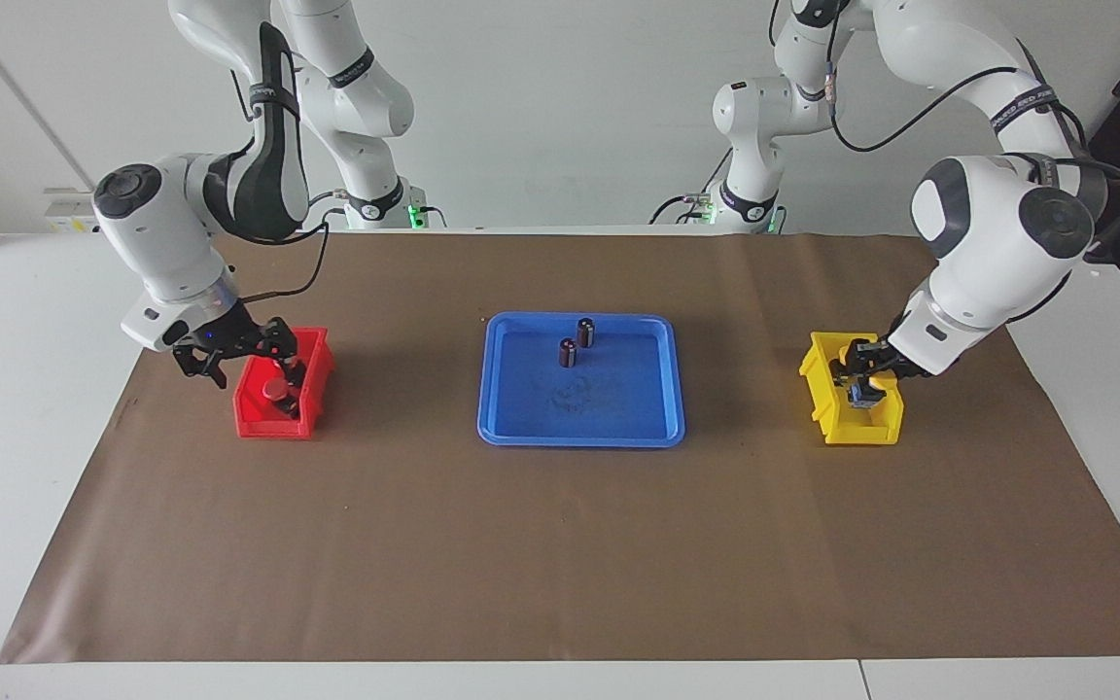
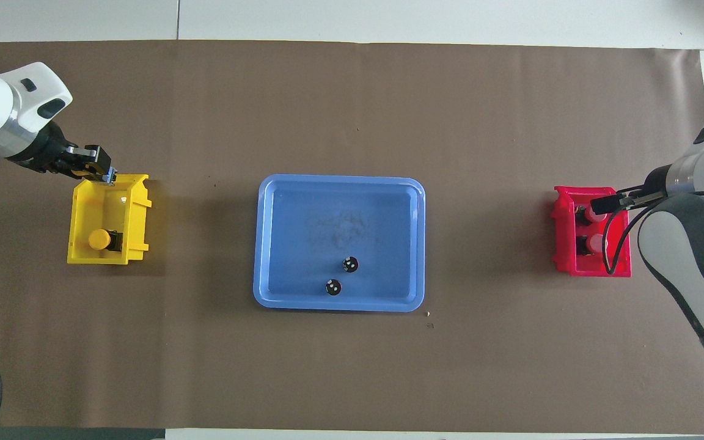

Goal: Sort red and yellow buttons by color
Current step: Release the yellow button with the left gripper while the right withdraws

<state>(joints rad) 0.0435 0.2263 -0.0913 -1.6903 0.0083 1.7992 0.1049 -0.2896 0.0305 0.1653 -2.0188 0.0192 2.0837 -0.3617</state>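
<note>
A white table (image 1: 25, 408) under brown paper (image 1: 560, 544) stands before a pale wall. A glossy blue tray (image 2: 278, 244) holds two dark cylinders (image 2: 341, 275). Red buttons (image 2: 590, 229) sit in the red bin (image 2: 563, 244), beneath the right gripper (image 1: 283, 374). A yellow button (image 2: 100, 239) sits in the yellow bin (image 2: 80, 208), beneath the left gripper (image 1: 861, 384). I cannot tell the left jaws' state; the right jaws are open.

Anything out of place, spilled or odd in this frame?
Nothing stands out. Red buttons sit in the red bin, a yellow button in the yellow bin, and two dark cylinders stand upright in the blue tray.
</note>
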